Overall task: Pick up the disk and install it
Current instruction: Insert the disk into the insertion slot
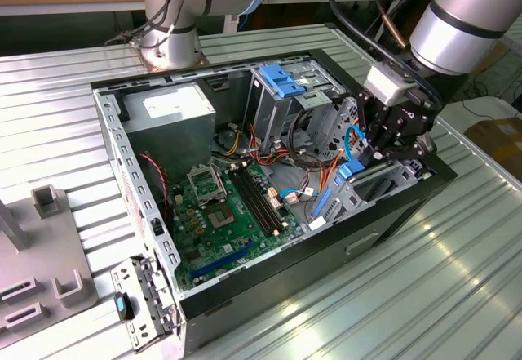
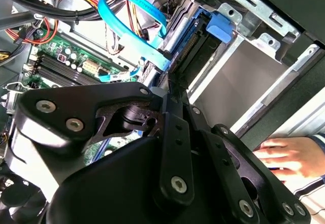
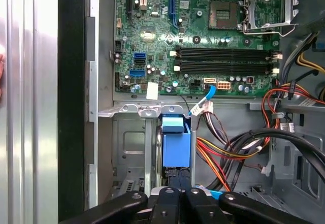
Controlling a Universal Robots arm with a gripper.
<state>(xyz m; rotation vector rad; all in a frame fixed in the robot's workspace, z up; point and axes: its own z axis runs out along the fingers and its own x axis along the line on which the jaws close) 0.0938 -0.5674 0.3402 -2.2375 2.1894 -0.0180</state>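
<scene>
The disk [image 1: 351,174], dark with bright blue carrier rails, stands on edge in the drive bay at the corner of the open computer case [image 1: 122,156] on the exterior view's right. My gripper [image 1: 377,154] reaches down from above, shut on the disk's upper end. In the first wrist view the disk's blue carrier [image 3: 176,145] sits between the bay's metal walls, with the black fingers [image 3: 167,198] closed together over it. In the second wrist view the disk [image 2: 195,41] runs down into the bay past its blue tab [image 2: 221,28].
The green motherboard [image 1: 224,209] lies on the case floor beside the bay. A blue ribbon cable [image 2: 127,10] and orange and red wires [image 3: 223,153] crowd the disk. A tall metal cage with a light-blue latch [image 1: 281,82] stands behind. A person's hand [image 2: 284,155] rests outside the case.
</scene>
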